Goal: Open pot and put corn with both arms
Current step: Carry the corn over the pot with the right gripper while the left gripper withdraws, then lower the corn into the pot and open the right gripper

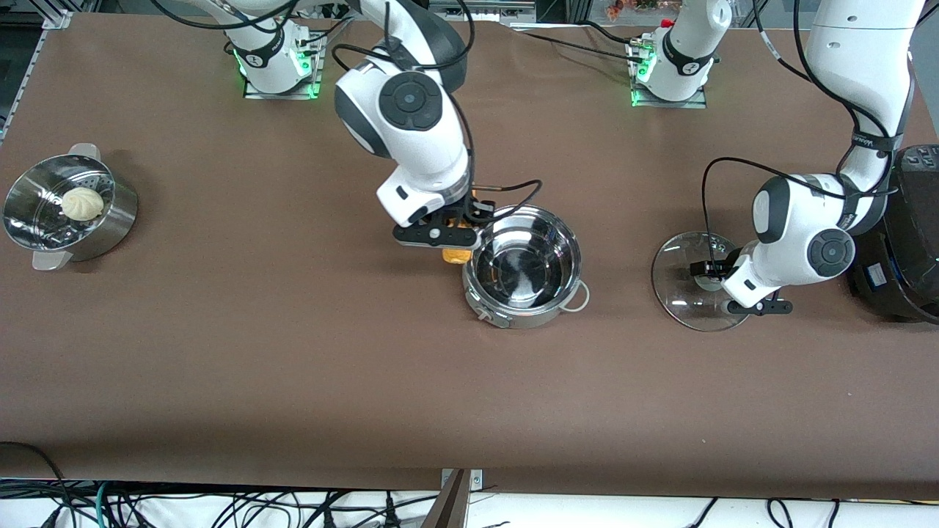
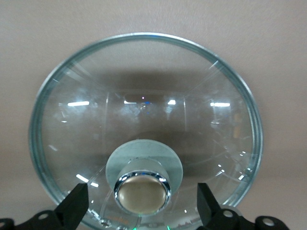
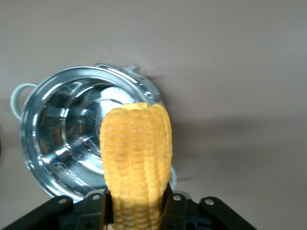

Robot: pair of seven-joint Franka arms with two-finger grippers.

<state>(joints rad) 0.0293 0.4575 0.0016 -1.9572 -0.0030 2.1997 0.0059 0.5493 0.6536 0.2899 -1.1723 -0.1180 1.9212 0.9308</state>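
— Steel, was it, that pot (image 1: 524, 266)?

— Shiny steel, round, lidless and empty, sitting just right of centre in the front frame. A pale loop handle stuck out at its lower right, a small knob at its lower left rim. In the right wrist view it filled the left half of the frame (image 3: 72, 139), its polished inside throwing back streaks of light.

— And the corn (image 1: 457, 255)?

— Yellow-orange, rows of kernels running lengthwise, blunt at the free end. The right gripper (image 1: 447, 229) had its jaws closed on the cob's other end, and the cob hung over the pot's rim at the side toward the right arm's end of the table. From the right wrist camera the cob (image 3: 135, 163) rose from the bottom centre of the frame, its tip overlapping the pot's edge.

— Where was the lid (image 1: 693, 281)?

— Flat on the table, right of the pot in the front frame, well apart from it. Clear glass with a metal rim, a round tan knob (image 2: 142, 192) in a chrome collar.

— Did the left gripper (image 1: 713, 273) hold it?

— No. Its jaws stood wide, one finger (image 2: 76, 205) on each side of the knob, neither touching it.

— Anything else?

— A steamer (image 1: 66, 207) with a white bun (image 1: 81, 203) at the left edge, and a black cooker (image 1: 906, 235) at the right edge.
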